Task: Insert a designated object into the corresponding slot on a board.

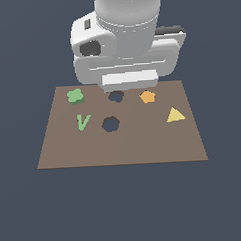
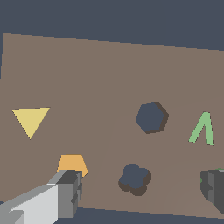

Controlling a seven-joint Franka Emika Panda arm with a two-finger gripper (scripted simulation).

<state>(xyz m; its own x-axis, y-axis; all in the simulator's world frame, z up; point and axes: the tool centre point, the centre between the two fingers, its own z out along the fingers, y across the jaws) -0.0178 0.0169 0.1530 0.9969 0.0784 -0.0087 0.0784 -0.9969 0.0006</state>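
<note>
The light-green flower-shaped block (image 1: 75,96) lies flat on the brown board (image 1: 144,146), at the far side toward the exterior view's left. The lobed slot (image 1: 116,96) is to its right, partly under the arm's hand (image 1: 129,79). In the wrist view the slot (image 2: 134,179) lies between the two grey fingers (image 2: 65,192). My gripper (image 2: 141,184) is open and empty above the board, roughly over the slot. In the wrist view the green block is almost wholly hidden behind the other finger (image 2: 214,186). The fingers are hidden in the exterior view.
A rounder, many-sided hole (image 1: 110,124) (image 2: 151,117) is near the board's middle. A thin green V piece (image 1: 83,122) (image 2: 202,129), an orange block (image 1: 148,96) (image 2: 72,162) and a yellow triangle (image 1: 175,115) (image 2: 30,121) lie on the board.
</note>
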